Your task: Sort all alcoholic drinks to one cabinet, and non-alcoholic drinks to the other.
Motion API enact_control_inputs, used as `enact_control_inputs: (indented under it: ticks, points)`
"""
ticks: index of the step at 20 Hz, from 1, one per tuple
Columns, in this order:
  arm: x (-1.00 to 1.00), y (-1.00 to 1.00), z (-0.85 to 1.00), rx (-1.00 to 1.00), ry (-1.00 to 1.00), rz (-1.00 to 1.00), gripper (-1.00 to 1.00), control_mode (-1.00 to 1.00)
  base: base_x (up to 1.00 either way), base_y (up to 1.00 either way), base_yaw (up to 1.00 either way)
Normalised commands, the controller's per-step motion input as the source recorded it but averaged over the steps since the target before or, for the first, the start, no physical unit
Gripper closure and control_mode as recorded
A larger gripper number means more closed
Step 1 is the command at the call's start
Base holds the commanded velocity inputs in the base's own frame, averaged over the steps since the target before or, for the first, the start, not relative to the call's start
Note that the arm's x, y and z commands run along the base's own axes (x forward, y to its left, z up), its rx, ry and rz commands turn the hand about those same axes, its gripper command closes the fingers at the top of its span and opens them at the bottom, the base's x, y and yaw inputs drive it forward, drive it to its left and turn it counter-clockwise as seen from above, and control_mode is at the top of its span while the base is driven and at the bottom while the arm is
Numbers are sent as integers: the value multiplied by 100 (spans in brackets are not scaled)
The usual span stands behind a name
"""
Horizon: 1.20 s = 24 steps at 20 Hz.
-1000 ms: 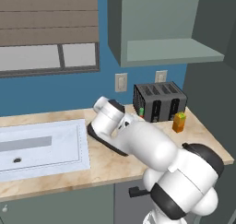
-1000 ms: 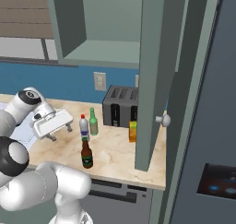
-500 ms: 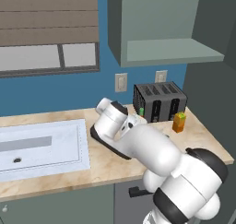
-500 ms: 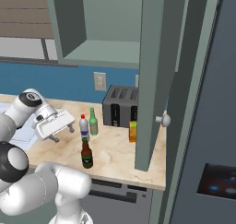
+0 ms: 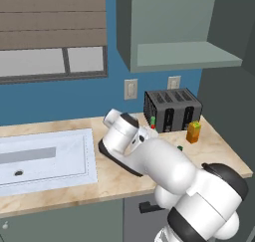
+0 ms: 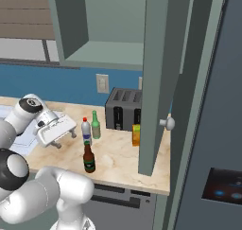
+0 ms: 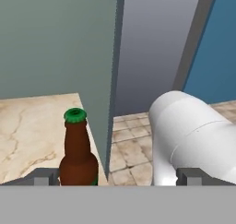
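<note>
On counter [image 6: 123, 155]: two glass bottles, brown [image 6: 88, 158] and green [image 6: 96, 125]; one white bottle [image 6: 86, 130]; one carton [image 6: 136, 135]; tool [image 6: 65, 140] spread.

End effector [image 6: 65, 139] swung right twd brown bottle [image 6: 88, 159].

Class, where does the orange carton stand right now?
In the right base view, the carton stands on the counter in front of the toaster's right end, beside the open cabinet door.

Arm: white, dark-jointed, folded low, forearm reaching forward from the base. Gripper [image 6: 65, 139]: held level at the forearm's far end, fingers [image 6: 73, 134] spread wide apart, nothing between them. Wrist bent sideways just behind the gripper.
</note>
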Motion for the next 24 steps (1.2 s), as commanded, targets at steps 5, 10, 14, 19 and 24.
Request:
enact_control_inputs:
  ticks: [5, 10, 14, 19, 24]
  points:
    - [2, -2, -5, 0, 0, 0, -100, -100, 0, 0, 0]
    - [9, -3, -6, 0, 0, 0, -100, -100, 0, 0, 0]
    - [13, -12, -4, 0, 0, 0, -100, -100, 0, 0, 0]
    - [15, -14, -5, 0, 0, 1, -100, -100, 0, 0, 0]
    - [14, -8, -7, 0, 0, 3, -100, -100, 0, 0, 0]
